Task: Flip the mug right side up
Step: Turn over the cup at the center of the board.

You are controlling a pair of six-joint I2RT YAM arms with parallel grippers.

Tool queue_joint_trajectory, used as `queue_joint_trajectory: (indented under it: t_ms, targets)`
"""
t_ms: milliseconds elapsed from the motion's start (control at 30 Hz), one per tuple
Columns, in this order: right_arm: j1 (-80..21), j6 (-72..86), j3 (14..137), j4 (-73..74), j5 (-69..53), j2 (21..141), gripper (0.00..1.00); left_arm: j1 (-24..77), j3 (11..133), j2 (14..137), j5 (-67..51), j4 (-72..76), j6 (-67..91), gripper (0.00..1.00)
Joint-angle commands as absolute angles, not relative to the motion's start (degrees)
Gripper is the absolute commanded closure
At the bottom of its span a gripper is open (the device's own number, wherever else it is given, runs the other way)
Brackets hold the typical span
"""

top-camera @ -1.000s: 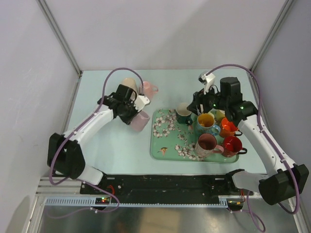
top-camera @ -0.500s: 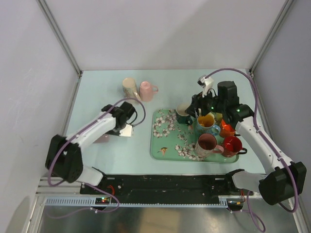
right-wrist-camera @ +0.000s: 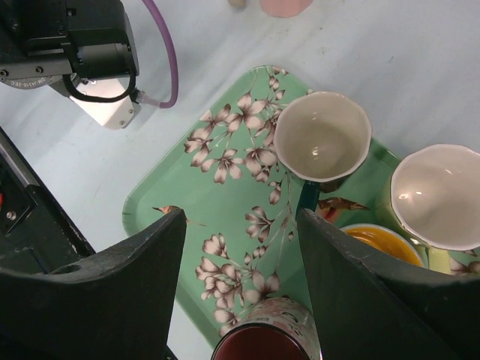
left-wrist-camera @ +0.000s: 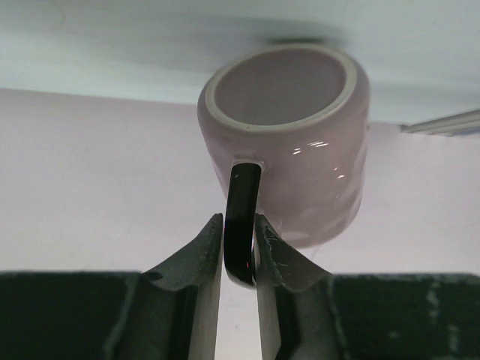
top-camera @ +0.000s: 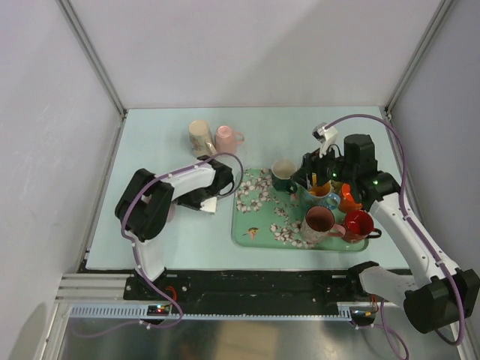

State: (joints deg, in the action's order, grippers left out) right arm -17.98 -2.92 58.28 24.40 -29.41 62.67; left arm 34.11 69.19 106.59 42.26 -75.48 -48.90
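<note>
Where its two dark fingers nearly meet, the left end effector (left-wrist-camera: 240, 229) pinches the black handle (left-wrist-camera: 244, 191) of the pale lilac ceramic mug (left-wrist-camera: 300, 165), over the pale blue surface (top-camera: 157, 142) left of the green floral tray (right-wrist-camera: 225, 202). The right end effector (right-wrist-camera: 240, 225) hangs wide open and empty above that tray.

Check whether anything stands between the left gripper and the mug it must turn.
Nothing visible does. In the left wrist view, the left gripper is shut on the dark handle of the pale mug, with no other object between them.
</note>
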Motion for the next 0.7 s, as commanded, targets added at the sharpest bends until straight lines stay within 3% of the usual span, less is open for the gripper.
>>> queue_joint_trajectory:
  t_ms: [0, 200, 667]
  targets:
    - [-17.22, -1.71, 57.35, 22.79, -29.37, 60.68, 0.33, 35.45, 73.19, 106.7, 33.07, -79.88, -44.44, 0.68]
    - [-17.05, -1.02, 56.96, 22.1, -29.65, 60.88, 0.33, 35.56, 77.53, 105.52, 23.47, -79.42, -42.34, 0.54]
    - [-17.05, -0.18, 56.95, 21.87, -30.14, 62.05, 0.32, 36.46, 82.34, 102.76, 12.54, -76.54, -38.86, 0.49]
